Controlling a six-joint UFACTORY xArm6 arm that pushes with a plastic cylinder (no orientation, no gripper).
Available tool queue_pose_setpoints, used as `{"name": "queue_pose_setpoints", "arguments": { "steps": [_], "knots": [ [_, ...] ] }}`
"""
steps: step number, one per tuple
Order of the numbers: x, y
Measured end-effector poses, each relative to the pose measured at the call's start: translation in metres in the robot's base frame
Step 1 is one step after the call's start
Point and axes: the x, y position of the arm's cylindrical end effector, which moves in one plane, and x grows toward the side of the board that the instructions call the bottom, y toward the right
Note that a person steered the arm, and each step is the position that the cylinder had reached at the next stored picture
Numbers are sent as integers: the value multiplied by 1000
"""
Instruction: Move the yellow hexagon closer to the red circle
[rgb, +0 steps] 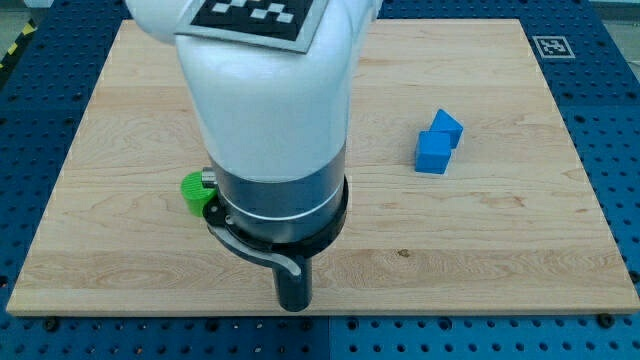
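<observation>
No yellow hexagon and no red circle show in the camera view; the big white and dark arm body (270, 120) covers the middle of the board and may hide them. The dark rod comes out under the arm near the view's bottom edge, and my tip (294, 305) is at its lower end, close to the board's bottom edge. No block touches the tip. A green block (193, 191) sticks out from behind the arm's left side, up and left of the tip.
Two blue blocks touch each other at the view's right: one (447, 127) above, one (433, 153) below. The wooden board (520, 250) lies on a blue perforated table. A marker tag (551, 46) sits at the board's top right corner.
</observation>
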Motion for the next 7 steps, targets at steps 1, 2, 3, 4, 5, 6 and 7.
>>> {"name": "queue_pose_setpoints", "arguments": {
  "steps": [1,2,3,4,5,6,7],
  "knots": [
    [0,0],
    [-11,-25],
    [-34,-84],
    [-55,-139],
    [-89,-173],
    [-99,-176],
    [-105,-174]
  ]
}}
